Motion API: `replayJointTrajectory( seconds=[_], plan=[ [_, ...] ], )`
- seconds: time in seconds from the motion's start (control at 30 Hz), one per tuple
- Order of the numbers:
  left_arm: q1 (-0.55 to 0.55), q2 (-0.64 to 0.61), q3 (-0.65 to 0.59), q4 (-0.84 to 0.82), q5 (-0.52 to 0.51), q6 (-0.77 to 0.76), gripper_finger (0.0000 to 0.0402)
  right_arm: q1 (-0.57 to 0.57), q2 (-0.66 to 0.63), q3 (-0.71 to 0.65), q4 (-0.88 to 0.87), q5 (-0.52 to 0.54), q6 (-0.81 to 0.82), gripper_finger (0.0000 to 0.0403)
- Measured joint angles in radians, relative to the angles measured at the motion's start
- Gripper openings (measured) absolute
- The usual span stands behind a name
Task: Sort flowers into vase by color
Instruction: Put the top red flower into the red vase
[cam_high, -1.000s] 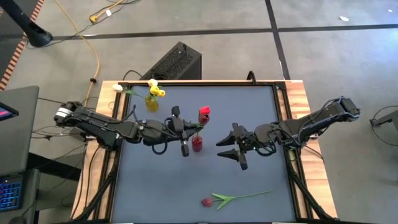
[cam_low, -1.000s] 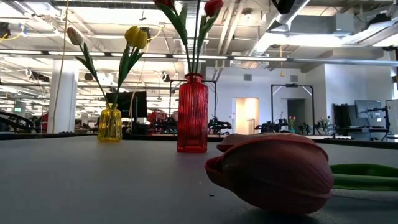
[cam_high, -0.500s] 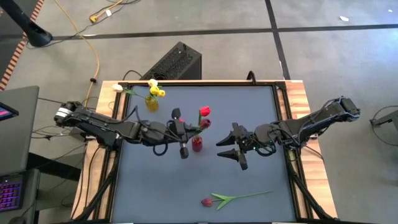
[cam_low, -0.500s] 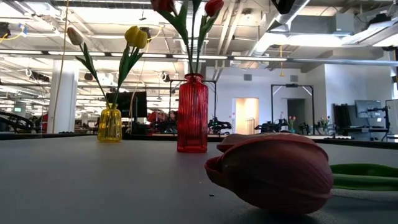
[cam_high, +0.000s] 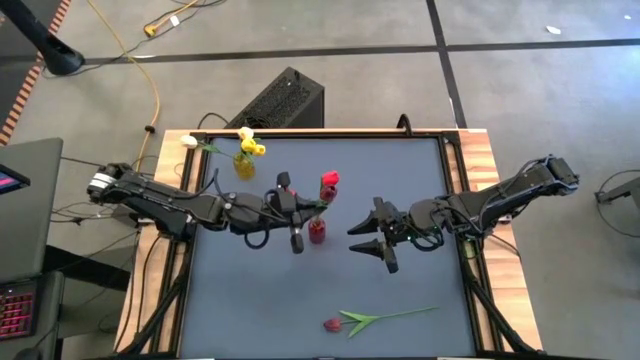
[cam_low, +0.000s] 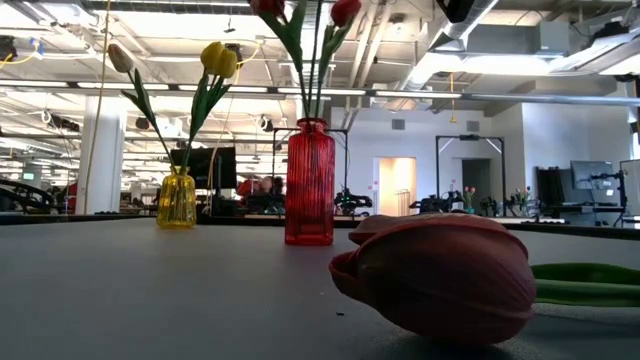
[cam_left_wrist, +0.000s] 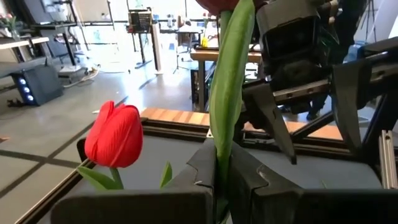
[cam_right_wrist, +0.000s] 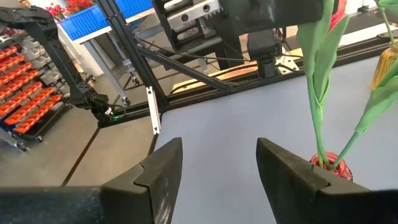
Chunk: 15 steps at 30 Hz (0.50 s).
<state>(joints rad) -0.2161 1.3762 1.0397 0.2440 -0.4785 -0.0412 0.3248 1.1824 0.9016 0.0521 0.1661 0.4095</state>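
A red ribbed vase (cam_low: 310, 182) stands mid-table (cam_high: 317, 232) with red tulips (cam_high: 329, 180) in it. A yellow vase (cam_high: 244, 165) near the far left corner holds yellow tulips (cam_low: 219, 58) and a cream one (cam_high: 189, 142). One maroon tulip (cam_high: 333, 324) lies on its side near the near edge, its head filling the low view (cam_low: 440, 275). My left gripper (cam_high: 312, 208) is just left of the red vase, shut on a flower stem. My right gripper (cam_high: 375, 240) hangs open to the right of that vase (cam_right_wrist: 329, 165). My left gripper pinches a tulip's green stem and leaf (cam_left_wrist: 222, 124) between its two fingers, well below the dark red head. The fingers come level from the table's left, across the stem. The stem stands upright above the red vase; its lower end is hidden behind the fingers.
A second red tulip (cam_left_wrist: 115, 134) stands close beside the held stem. A raised frame runs round the grey table (cam_high: 250, 300), with wooden strips (cam_high: 480, 150) at the sides. Bare grey surface lies between the red vase and the lying tulip.
My left gripper has shifted a little toward the table's left and back again, staying shut, and the held stem has swayed slightly above the red vase.
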Motion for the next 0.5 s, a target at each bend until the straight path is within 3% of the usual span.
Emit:
replayJointTrajectory(
  seconds=[0.5],
  plan=[
    [-0.018,0.000,0.000,0.016,-0.006,-0.109,0.0000,0.000,0.000,0.000,0.000,0.000,-0.003,0.0232]
  ],
)
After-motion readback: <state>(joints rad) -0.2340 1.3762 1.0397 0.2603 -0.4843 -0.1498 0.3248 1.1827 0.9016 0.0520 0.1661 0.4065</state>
